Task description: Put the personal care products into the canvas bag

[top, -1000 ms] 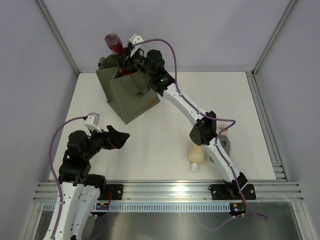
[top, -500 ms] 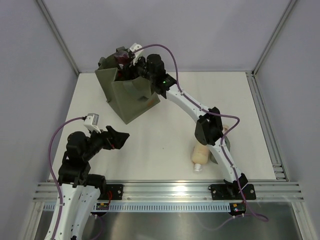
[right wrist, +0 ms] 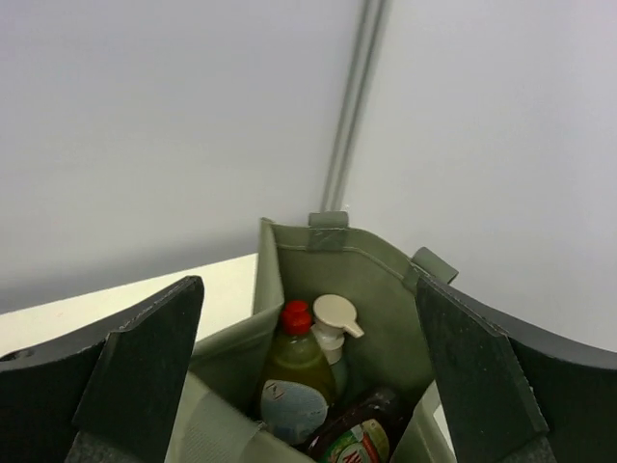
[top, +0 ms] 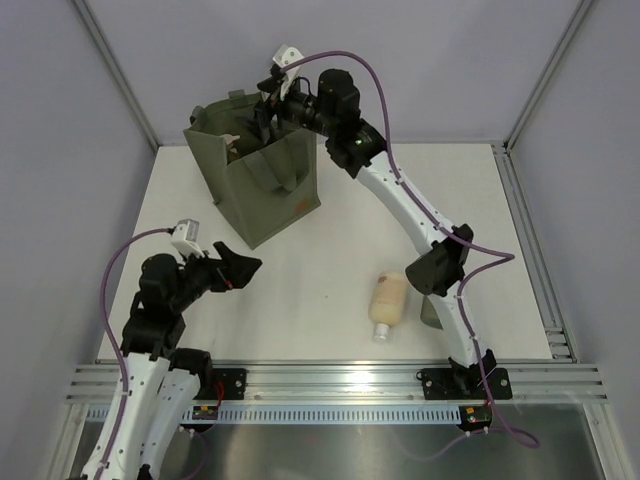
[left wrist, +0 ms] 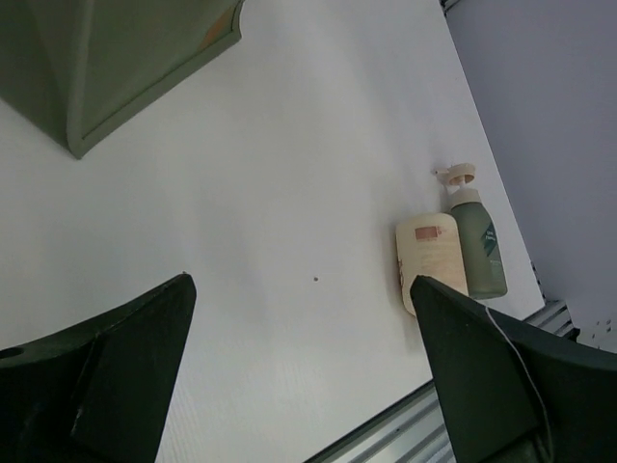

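The olive canvas bag (top: 262,190) stands open at the table's far left. My right gripper (top: 259,117) hovers over its mouth, open, nothing between its fingers. Looking down from the right wrist, the gripper (right wrist: 308,285) frames the bag's inside wall (right wrist: 381,289); inside stand a yellow red-capped bottle (right wrist: 292,374), a beige-pumped bottle (right wrist: 334,327) and a dark red bottle (right wrist: 364,436). A cream bottle (top: 389,299) lies on the table near my right arm, with a grey-green pump bottle (left wrist: 479,247) beside it. My left gripper (top: 243,269) is open and empty, raised well above the table at the near left.
A white table (top: 330,250) is walled by grey panels on three sides. An aluminium rail (top: 340,380) runs along the near edge. My right arm (top: 410,215) stretches diagonally over the table and partly covers the grey-green bottle from above.
My right gripper opened and let the dark red bottle drop into the bag, then lifted slightly back. The left arm barely moved.
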`<action>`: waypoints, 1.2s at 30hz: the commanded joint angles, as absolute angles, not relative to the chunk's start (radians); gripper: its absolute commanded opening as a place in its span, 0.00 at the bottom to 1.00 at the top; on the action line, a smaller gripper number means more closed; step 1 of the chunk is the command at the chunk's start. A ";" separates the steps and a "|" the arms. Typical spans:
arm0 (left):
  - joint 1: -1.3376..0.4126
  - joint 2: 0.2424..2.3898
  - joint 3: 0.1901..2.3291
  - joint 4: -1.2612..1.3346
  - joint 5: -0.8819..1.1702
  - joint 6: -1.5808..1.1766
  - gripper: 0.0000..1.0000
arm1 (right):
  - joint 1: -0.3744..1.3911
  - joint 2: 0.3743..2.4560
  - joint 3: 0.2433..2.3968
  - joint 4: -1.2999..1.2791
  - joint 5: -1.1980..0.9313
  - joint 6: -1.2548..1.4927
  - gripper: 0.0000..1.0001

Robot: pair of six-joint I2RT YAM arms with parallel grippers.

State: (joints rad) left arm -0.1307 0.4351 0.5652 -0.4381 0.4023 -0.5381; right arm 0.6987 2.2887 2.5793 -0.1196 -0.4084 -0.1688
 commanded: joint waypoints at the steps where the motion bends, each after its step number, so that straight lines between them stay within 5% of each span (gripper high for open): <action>1: -0.176 0.544 0.604 -0.333 0.488 -0.568 0.99 | 0.663 2.131 2.602 -0.306 -0.552 -0.150 1.00; 5: -0.438 0.691 0.667 -0.308 0.283 -0.552 0.99 | 0.575 1.985 2.435 -0.567 -0.710 -0.106 0.99; 12: -0.915 1.196 0.900 -0.261 0.019 -0.543 0.99 | 0.179 1.541 1.684 -0.640 -0.774 -0.134 1.00; 18: -1.041 1.599 1.176 -0.213 0.035 -0.543 0.99 | -0.155 1.381 1.385 -0.640 -0.946 -0.166 0.99; 26: -1.163 1.985 1.598 -0.520 -0.046 -0.586 0.99 | -0.238 1.264 1.169 -0.522 -0.920 -0.103 0.99; 36: -1.173 2.164 1.697 -0.594 -0.086 -0.626 0.98 | -0.314 1.230 1.080 -0.437 -0.954 -0.075 0.99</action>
